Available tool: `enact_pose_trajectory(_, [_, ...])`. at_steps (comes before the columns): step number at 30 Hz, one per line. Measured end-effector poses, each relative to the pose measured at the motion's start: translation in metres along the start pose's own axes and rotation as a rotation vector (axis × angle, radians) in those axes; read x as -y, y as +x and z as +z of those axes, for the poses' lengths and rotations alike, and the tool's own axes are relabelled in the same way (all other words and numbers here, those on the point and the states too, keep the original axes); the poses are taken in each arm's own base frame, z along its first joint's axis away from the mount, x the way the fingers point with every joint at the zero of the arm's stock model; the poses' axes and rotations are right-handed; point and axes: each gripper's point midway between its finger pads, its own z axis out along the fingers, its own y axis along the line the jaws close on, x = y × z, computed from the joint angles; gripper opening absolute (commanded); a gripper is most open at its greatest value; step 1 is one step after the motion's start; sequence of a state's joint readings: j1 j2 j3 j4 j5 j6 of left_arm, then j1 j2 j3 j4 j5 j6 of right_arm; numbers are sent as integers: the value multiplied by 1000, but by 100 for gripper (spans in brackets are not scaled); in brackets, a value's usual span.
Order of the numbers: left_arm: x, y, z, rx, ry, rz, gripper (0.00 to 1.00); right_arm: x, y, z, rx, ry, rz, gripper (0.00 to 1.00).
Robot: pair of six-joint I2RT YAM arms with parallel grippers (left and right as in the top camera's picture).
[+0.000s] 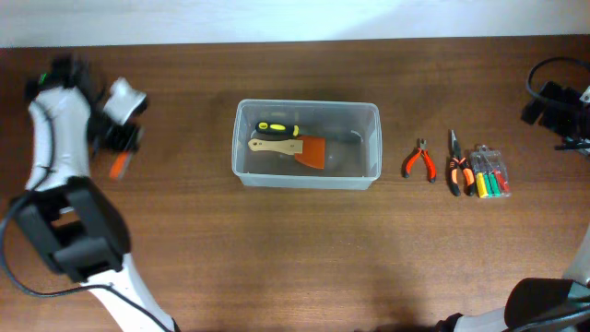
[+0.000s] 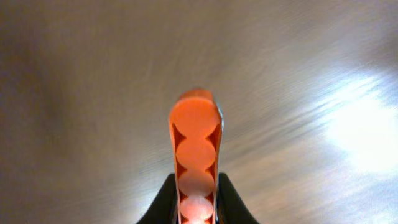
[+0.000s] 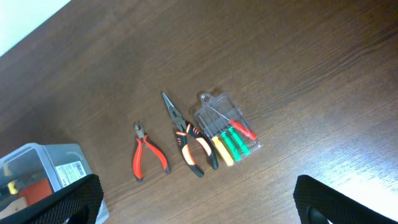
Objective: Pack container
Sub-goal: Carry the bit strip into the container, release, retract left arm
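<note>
The clear container (image 1: pixel 241 157) stands mid-table and holds a yellow-and-black tool (image 1: pixel 276 127) and an orange scraper (image 1: pixel 297 148) with a wooden handle. My left gripper (image 1: pixel 118 152) is at the far left, close over the table, shut on a narrow orange tool (image 1: pixel 118 167). In the left wrist view that orange tool (image 2: pixel 196 149) sticks out between the two black fingers (image 2: pixel 196 190). My right gripper (image 1: pixel 553 103) is at the far right edge, open and empty (image 3: pixel 199 199), well above the table. A corner of the container (image 3: pixel 43 165) shows in the right wrist view.
Right of the container lie red pliers (image 1: pixel 420 162), orange-and-black long-nose pliers (image 1: pixel 455 164) and a small clear case of coloured screwdrivers (image 1: pixel 489 171). All three also show in the right wrist view: the pliers (image 3: pixel 148 157), long-nose pliers (image 3: pixel 189 140) and case (image 3: pixel 227 127).
</note>
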State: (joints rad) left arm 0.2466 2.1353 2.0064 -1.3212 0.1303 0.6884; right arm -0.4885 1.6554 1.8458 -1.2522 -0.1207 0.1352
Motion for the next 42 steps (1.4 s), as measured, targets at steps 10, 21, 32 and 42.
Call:
enact_pose_trajectory(10, [222,-149,-116,364,-62,752,2,0,0,0,0,0,0,99])
enact_pose_trajectory(21, [363,-170,-22,303,0,1328,6,0,0,0,0,0,0,98])
enact_pose_trajectory(32, [360,-192,87,230,-1,1322,99,0,0,0,-1,0,0,99])
enact_pose_trajectory(42, [322,-215,34,221,-214,944,99,0,0,0,-1,0,0,99])
